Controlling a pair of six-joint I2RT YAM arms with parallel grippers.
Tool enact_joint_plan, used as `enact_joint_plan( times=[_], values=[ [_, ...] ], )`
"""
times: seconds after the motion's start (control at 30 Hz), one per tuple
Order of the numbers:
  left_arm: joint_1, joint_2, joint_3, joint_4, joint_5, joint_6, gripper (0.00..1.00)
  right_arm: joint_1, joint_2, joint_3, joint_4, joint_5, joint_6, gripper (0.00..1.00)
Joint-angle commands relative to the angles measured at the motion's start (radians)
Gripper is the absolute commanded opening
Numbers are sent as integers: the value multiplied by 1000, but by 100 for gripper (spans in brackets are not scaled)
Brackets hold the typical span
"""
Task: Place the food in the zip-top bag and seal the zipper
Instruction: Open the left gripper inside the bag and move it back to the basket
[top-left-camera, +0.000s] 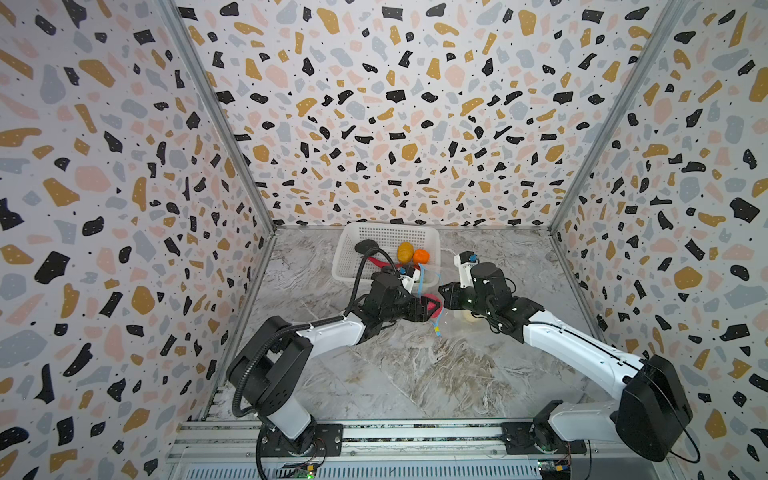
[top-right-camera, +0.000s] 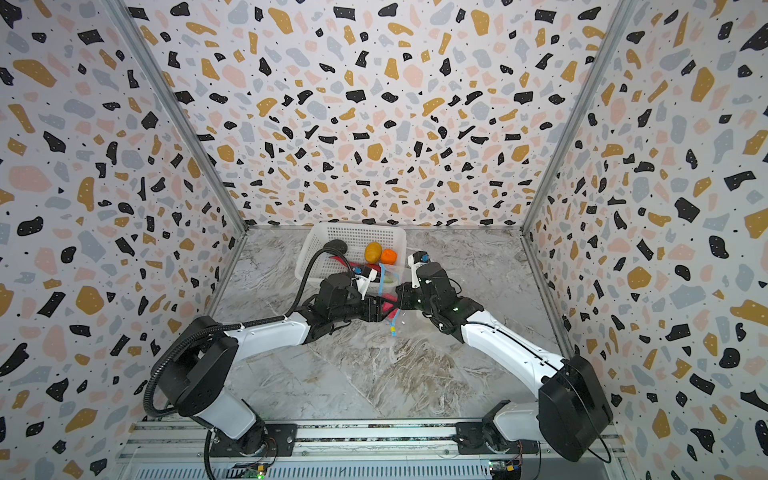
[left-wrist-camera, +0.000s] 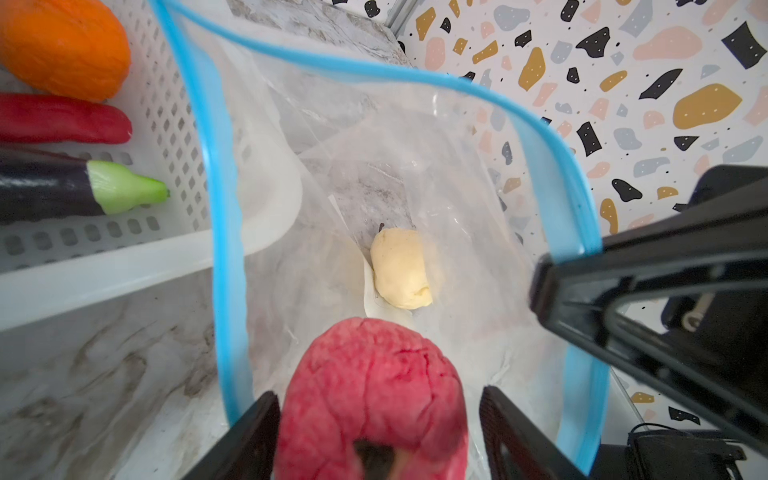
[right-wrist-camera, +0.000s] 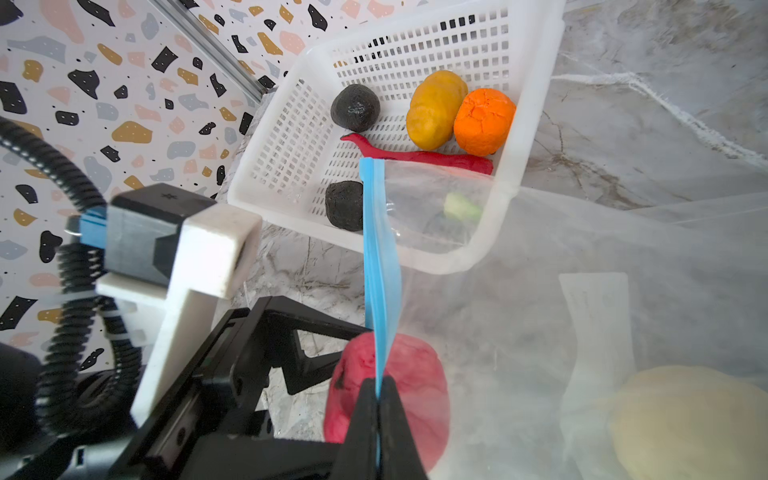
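Note:
The clear zip-top bag (left-wrist-camera: 415, 166) lies open-mouthed beside the basket. My right gripper (right-wrist-camera: 379, 386) is shut on its light blue zipper (right-wrist-camera: 380, 249) and holds that edge up. At the bag's mouth my left gripper (left-wrist-camera: 378, 399) is open around the pink-red ball (left-wrist-camera: 374, 374), with a gap showing beside one finger. A cream knobbly lump (left-wrist-camera: 401, 268) rests deep inside the bag. In both top views the two grippers (top-left-camera: 428, 309) (top-left-camera: 444, 297) meet near the table's middle, and the zipper's yellow tip (top-left-camera: 437, 332) hangs below them.
The white perforated basket (right-wrist-camera: 291, 145) stands at the back, touching the bag. It holds an orange (right-wrist-camera: 484, 120), a yellow-brown potato (right-wrist-camera: 436, 108), a red chili (right-wrist-camera: 436, 158), one black oval (right-wrist-camera: 355, 107) (right-wrist-camera: 345, 205) and a dark eggplant (left-wrist-camera: 41, 191). Patterned walls enclose the marble table.

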Motion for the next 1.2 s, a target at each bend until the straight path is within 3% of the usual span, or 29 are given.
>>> enact_joint_plan(
  times=[0.0, 0.27, 0.4, 0.53, 0.63, 0.87, 1.03, 1.17],
  values=[
    [-7, -16, 8, 10, -6, 26, 84, 5, -39, 21, 9, 1, 5, 0],
    [13, -86, 71, -110, -67, 82, 86, 4, -46, 24, -13, 13, 4, 0],
    [119, -57, 200, -276, -150, 93, 81, 5, -60, 5, -9, 22, 5, 0],
    [218, 60, 422, -495, -334, 89, 80, 5, -66, -13, 3, 26, 8, 0],
    [274, 226, 656, -695, -383, 110, 79, 3, -60, -5, 3, 24, 6, 0],
    [308, 485, 1032, -900, -496, 154, 79, -5, -53, 18, -4, 26, -10, 0],
    [327, 614, 1191, -974, -452, 154, 79, -13, -47, 14, -2, 18, -10, 0],
    [292, 627, 1190, -919, -388, 143, 80, -22, -41, 11, 7, 12, -10, 0]
  ],
)
